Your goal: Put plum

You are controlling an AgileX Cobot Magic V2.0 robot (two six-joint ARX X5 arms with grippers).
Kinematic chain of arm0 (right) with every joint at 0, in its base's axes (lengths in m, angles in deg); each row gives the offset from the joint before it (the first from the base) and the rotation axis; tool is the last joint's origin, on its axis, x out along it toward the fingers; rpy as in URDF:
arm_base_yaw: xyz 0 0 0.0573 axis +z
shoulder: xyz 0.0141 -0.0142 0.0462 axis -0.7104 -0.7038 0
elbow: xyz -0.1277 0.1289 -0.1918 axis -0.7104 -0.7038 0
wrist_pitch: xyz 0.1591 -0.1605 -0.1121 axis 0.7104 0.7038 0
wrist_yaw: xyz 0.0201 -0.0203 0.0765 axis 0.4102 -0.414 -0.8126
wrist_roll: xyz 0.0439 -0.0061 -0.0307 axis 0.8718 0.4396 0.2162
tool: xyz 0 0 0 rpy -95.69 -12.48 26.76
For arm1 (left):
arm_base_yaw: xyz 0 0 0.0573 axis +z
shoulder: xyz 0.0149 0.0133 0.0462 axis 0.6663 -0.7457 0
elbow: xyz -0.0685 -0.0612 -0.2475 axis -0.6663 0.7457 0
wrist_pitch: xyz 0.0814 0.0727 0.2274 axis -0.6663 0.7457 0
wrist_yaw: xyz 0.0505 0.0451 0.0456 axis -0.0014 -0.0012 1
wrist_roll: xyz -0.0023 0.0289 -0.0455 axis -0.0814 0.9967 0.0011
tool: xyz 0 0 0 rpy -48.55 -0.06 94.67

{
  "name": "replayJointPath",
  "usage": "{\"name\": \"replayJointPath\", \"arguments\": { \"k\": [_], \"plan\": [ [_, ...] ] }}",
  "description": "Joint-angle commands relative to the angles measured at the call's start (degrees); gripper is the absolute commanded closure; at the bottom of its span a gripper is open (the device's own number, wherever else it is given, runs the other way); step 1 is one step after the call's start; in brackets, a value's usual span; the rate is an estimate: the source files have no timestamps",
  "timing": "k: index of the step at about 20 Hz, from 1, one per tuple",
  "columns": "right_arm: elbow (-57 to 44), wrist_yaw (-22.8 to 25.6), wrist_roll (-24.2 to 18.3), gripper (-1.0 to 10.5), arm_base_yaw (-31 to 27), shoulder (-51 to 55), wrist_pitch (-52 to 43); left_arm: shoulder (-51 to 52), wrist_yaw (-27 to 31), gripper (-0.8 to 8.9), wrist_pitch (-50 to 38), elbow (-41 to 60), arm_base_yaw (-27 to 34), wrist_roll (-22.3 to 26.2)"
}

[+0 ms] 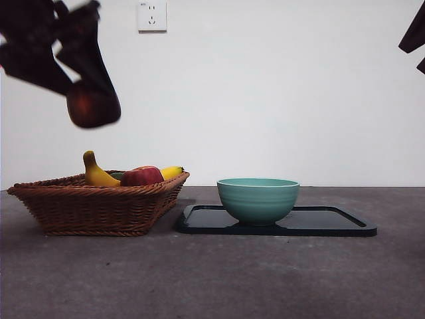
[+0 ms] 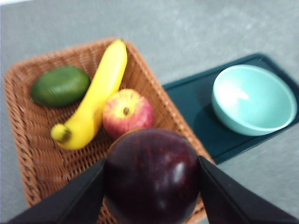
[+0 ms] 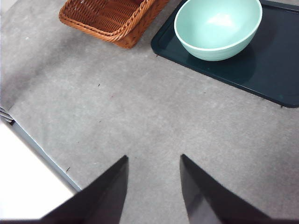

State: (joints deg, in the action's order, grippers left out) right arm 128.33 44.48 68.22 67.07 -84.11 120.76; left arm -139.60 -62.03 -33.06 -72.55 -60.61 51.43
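- Left gripper (image 1: 93, 106), high above the wicker basket (image 1: 99, 206), jaws pinching the plum (image 2: 152, 179); fruit is in the air, clear of the basket.
- Basket near the tabletop's left edge holds avocado (image 2: 60, 86), banana (image 2: 96, 100), red apple (image 2: 127, 113).
- Teal bowl (image 1: 257, 198) sits on dark tray (image 1: 332, 222), just beside the basket.
- Right gripper (image 3: 152, 186) hangs over bare tabletop, jaws spread.

Plum (image 2: 152, 179) dark maroon; bowl (image 1: 257, 198) mint green; basket (image 1: 73, 207) brown woven; tray (image 1: 332, 222) black.
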Motion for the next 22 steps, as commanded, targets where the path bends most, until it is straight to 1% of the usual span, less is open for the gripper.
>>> {"name": "replayJointPath", "arguments": {
  "k": [1,7,9,14,16,18,20,21,22],
  "plan": [
    [0.3,0.2,-0.6,7.7,0.3,-0.2,-0.3,-4.6,0.0,5.97,-2.9,-0.4,0.6,1.1],
    [0.3,0.2,-0.6,7.7,0.3,-0.2,-0.3,-16.2,0.1,5.97,-6.8,-0.4,2.2,1.6],
    [0.3,0.2,-0.5,7.7,0.3,-0.2,-0.3,-19.0,0.2,5.97,-7.3,-0.4,2.3,2.5],
    [0.3,0.2,-0.4,7.7,0.3,-0.2,-0.2,-23.0,0.2,5.97,-10.0,-0.4,2.3,2.9],
    [0.3,0.2,-0.4,7.7,0.3,-0.2,-0.1,-23.4,0.2,5.90,-9.7,-0.4,2.3,4.0],
    [0.3,0.2,-0.4,7.7,0.3,-0.2,-0.1,-24.8,0.2,5.01,-8.6,-0.4,2.3,4.1],
    [0.3,0.2,-0.4,7.7,0.3,-0.2,-0.1,-25.7,0.2,4.95,-7.3,-0.4,2.3,3.8],
    [0.3,0.2,-0.4,7.7,0.3,-0.2,-0.1,-25.4,0.2,4.57,-7.3,-0.4,2.3,3.5],
    [0.3,0.2,-0.4,7.7,0.3,-0.2,-0.1,-25.1,0.2,3.98,-7.3,-0.4,2.3,3.4]
  ]
}}
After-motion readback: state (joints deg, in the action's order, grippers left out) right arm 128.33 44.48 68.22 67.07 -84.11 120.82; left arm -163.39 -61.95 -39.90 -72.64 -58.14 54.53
